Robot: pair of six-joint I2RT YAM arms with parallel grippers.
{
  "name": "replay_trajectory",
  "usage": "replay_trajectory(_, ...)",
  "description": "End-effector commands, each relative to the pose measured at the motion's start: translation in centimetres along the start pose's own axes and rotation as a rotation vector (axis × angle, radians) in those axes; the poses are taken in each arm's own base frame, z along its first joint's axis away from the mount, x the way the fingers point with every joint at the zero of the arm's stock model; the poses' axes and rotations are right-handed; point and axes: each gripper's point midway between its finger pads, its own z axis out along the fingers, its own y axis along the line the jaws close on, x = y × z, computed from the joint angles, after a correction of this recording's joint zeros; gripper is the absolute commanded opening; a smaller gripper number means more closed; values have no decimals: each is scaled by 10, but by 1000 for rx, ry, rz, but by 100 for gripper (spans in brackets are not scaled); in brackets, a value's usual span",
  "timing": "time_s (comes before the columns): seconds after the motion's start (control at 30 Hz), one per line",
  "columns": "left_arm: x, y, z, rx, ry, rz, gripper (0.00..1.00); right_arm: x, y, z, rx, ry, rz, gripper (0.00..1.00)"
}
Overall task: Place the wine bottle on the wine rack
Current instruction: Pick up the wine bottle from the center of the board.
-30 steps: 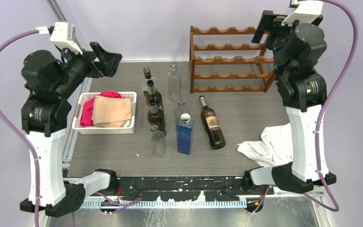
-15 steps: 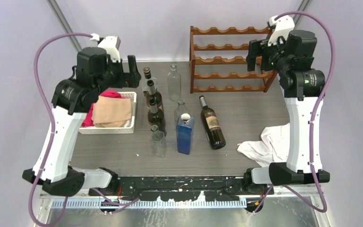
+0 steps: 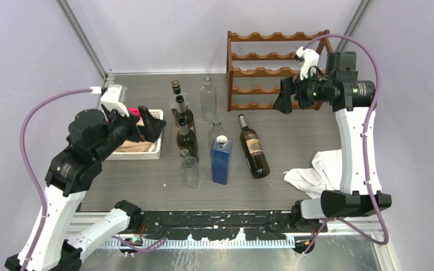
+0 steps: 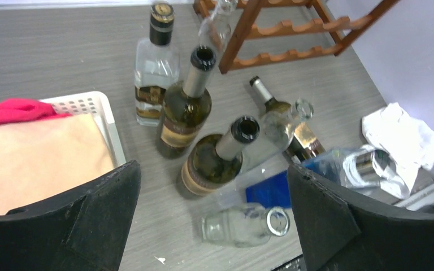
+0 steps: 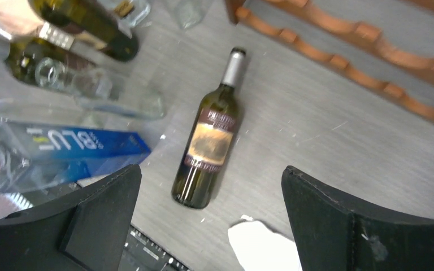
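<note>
The wine bottle (image 3: 253, 148) is dark green with a tan label and lies on its side on the grey table, neck toward the wine rack (image 3: 271, 70). The rack is reddish-brown, with wavy rails, and stands at the back right. My right gripper (image 3: 281, 101) hovers open in front of the rack's lower tiers, above and behind the bottle. In the right wrist view the wine bottle (image 5: 209, 141) lies below the open right gripper (image 5: 212, 172), with the wine rack (image 5: 373, 56) at the top. My left gripper (image 3: 150, 121) is open over the basket. It (image 4: 212, 180) holds nothing.
A white basket (image 3: 157, 151) with red and tan cloths sits at the left. Several upright dark and clear bottles (image 3: 184, 121) stand mid-table beside a blue square bottle (image 3: 221, 162). A small clear bottle (image 4: 243, 224) stands to the right of the left jaws. A white cloth (image 3: 316, 172) lies at the right.
Both arms have swung down from raised poses. The left came down over the basket. The right dropped in front of the rack toward the lying bottle. Both grippers stayed open.
</note>
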Motion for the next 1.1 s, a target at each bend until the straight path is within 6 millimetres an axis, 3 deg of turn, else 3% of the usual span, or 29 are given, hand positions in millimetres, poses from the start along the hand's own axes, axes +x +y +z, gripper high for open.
replay_trajectory(0.0, 16, -13, -8, 102, -24, -31, 99, 20, 27, -16, -72, -29, -22, 100)
replay_trajectory(0.1, 36, -16, -18, 152, -28, -65, 98, 49, 28, -6, -82, 15, 1, 100)
replay_trajectory(0.23, 59, -22, -28, 216, -23, -115, 97, 90, 33, 22, -152, 78, 62, 100)
replay_trajectory(0.47, 80, -11, -35, 199, -91, -217, 96, 148, 26, 106, -24, 206, 118, 100)
replay_trajectory(0.57, 83, -4, -39, 176, -118, -235, 96, 160, 23, 136, 62, 230, 136, 100)
replay_trajectory(0.73, 92, 6, -40, 130, -112, -234, 96, 172, 4, 166, 195, 265, 211, 100)
replay_trajectory(1.07, 81, -3, -37, 201, -203, -197, 96, 212, 23, 207, 189, 403, 180, 100)
